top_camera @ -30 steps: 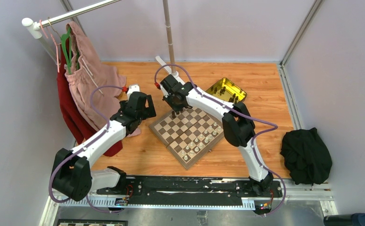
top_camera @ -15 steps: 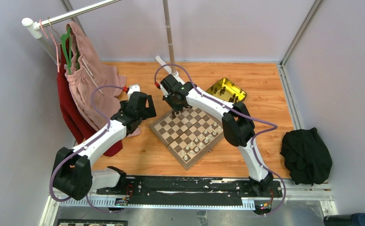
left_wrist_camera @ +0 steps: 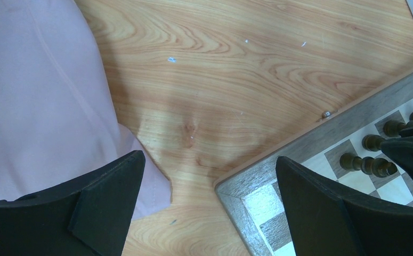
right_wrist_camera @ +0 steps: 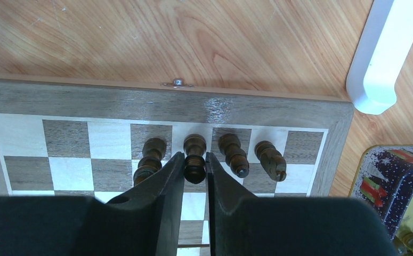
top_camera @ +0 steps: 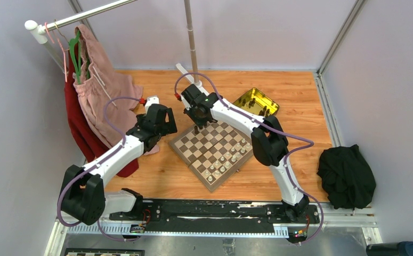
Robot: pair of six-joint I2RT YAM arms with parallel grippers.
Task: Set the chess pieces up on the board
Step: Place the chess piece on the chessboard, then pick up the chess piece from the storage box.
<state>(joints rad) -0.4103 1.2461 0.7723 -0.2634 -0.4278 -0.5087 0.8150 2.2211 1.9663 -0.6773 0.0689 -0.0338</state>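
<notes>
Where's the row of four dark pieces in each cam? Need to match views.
Top external: board's far-left edge, mostly hidden under the right gripper.
Left wrist: dark pieces at the right edge.
Right wrist: dark pieces at centre, gripper fingers flanking the second from left.
Shared landmark: the clasp on the board's border; too small in the top view.

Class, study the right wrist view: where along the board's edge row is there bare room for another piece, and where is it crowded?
Free: three squares between the picture-left border of the board and the dark pieces; one square by the right border. Crowded: those four pieces, the right gripper straddling one.
</notes>
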